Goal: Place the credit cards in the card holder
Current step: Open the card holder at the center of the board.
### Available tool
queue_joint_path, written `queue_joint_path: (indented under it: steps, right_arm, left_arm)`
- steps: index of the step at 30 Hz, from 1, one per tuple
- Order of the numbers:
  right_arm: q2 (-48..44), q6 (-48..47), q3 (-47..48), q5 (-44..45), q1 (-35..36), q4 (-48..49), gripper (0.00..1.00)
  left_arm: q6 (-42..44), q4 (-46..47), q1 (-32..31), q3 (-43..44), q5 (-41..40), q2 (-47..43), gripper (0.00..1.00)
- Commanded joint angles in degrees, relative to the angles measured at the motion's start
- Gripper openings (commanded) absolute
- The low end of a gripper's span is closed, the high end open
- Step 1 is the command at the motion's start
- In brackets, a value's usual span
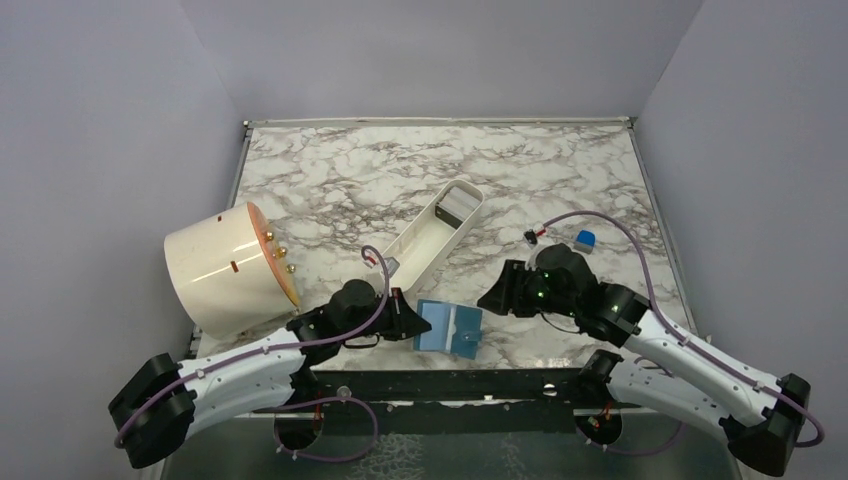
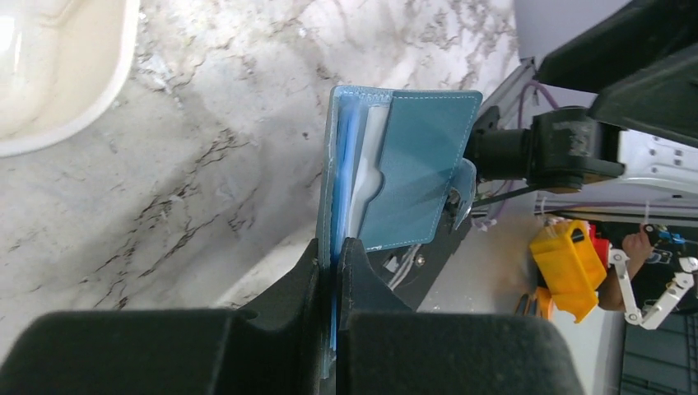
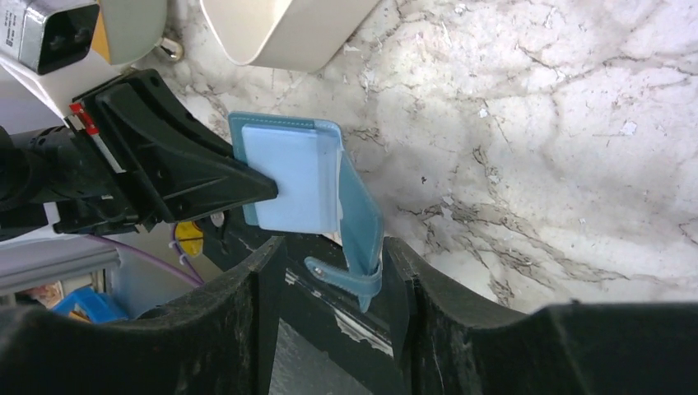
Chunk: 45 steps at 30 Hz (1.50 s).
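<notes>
So here's where we're at: the left gripper (image 2: 331,247) is clenched tight on one edge of the holder (image 1: 450,330), pinching the cover with the light blue inside between its fingers. The holder sits near the front edge of the table (image 1: 330,180), between the two arms and half folded open, with the teal flap swung out to the side. The right gripper (image 3: 336,247) is released, jaws well apart. The flap and its snap tab (image 3: 354,280) hang in the gap between them, and we can't tell if the tab touches a finger. Something white shows in a pocket, but we can't say it's a card. The cards (image 1: 458,208) we can make out are pale ones standing at the far end of the white tray (image 1: 430,240), just beyond the holder.
</notes>
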Motion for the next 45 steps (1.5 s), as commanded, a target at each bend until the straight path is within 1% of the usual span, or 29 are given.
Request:
queue_joint_path:
  steps: [1,5,9,11,13,17,18,20,23,25,27,28,31,33,35,37,38,41,42,43,44,45]
  right_arm:
    - [1.47,2.39,-0.76,-3.43,0.46,2.21,0.47]
    - [5.39,4.83,-3.44,-6.74,1.50,10.60,0.47]
    - [11.11,5.73,-4.40,-5.75,4.88,16.65,0.48]
    - [14.84,5.38,-4.30,-4.66,6.61,19.12,0.47]
    - [19.19,4.80,-4.27,-3.99,7.57,21.05,0.44]
    - [25.44,3.13,-5.77,-3.69,7.92,26.05,0.26]
    - [26.38,3.06,-6.57,-3.07,7.92,26.82,0.23]
    - [27.37,3.17,-8.75,-2.36,7.88,28.59,0.20]
    - [27.68,3.37,-12.65,-3.46,7.88,32.66,0.20]
    - [28.17,3.32,-13.05,-3.44,7.93,32.69,0.20]
    - [28.48,3.19,-13.22,-2.71,7.86,32.17,0.20]
    - [28.53,3.17,-13.37,-2.40,7.92,32.14,0.20]
    - [28.53,3.10,-13.50,-2.53,7.93,32.75,0.20]
    - [28.66,3.02,-13.44,-2.93,7.92,33.08,0.20]
    - [28.70,3.00,-13.50,-2.79,7.88,33.11,0.19]
    - [28.98,3.06,-13.79,-2.01,7.93,33.05,0.19]
    - [29.23,3.02,-13.91,-1.60,7.91,32.90,0.19]
    - [30.16,2.77,-14.55,-0.64,7.89,33.26,0.18]
    - [30.42,2.68,-14.87,-0.23,7.93,33.49,0.17]
    - [30.67,2.72,-15.09,0.20,7.88,33.51,0.17]
    - [30.91,2.65,-15.18,0.61,7.93,33.47,0.17]
    - [31.02,2.43,-15.29,0.78,7.93,33.64,0.17]
  left_arm:
    - [-1.20,2.60,0.10,1.09,-2.25,3.61,0.00]
    - [-1.82,3.62,0.07,0.97,-2.61,5.32,0.00]
    - [-2.96,3.74,0.07,0.34,-3.06,5.95,0.00]
    - [-3.66,4.21,0.12,-0.25,-2.88,5.94,0.02]
    - [-4.12,4.37,0.11,-0.76,-2.86,5.58,0.05]
    - [-4.21,3.86,0.11,-1.38,-2.63,4.54,0.13]
    - [-4.46,3.74,0.01,-1.72,-2.54,4.26,0.14]
    - [-5.33,3.91,-0.02,-2.67,-2.20,3.65,0.17]
    - [-5.99,4.39,0.00,-4.23,-1.82,2.19,0.25]
    - [-6.13,4.59,0.02,-5.06,-1.81,1.12,0.29]
    - [-6.27,5.14,-0.02,-5.75,-1.69,0.35,0.31]
    - [-6.24,5.22,0.04,-5.89,-1.72,0.15,0.31]
    - [-5.73,5.12,0.06,-5.97,-1.66,0.25,0.21]
    - [-5.26,5.19,0.01,-5.81,-1.28,0.28,0.18]
    - [-5.05,5.65,0.04,-5.81,-0.98,0.03,0.20]
    - [-4.79,5.94,0.05,-5.76,-0.69,-0.55,0.30]
    - [-4.78,6.05,0.04,-5.83,-0.60,-0.95,0.31]
    - [-4.97,6.49,0.06,-6.37,-0.56,-2.40,0.29]
    - [-5.18,6.56,0.02,-6.66,-0.66,-2.87,0.27]
    - [-5.46,6.84,0.03,-7.02,-0.77,-3.19,0.21]
    - [-5.67,7.14,0.01,-7.39,-0.76,-3.41,0.15]
    - [-5.87,7.57,0.06,-7.74,-0.69,-3.52,0.06]
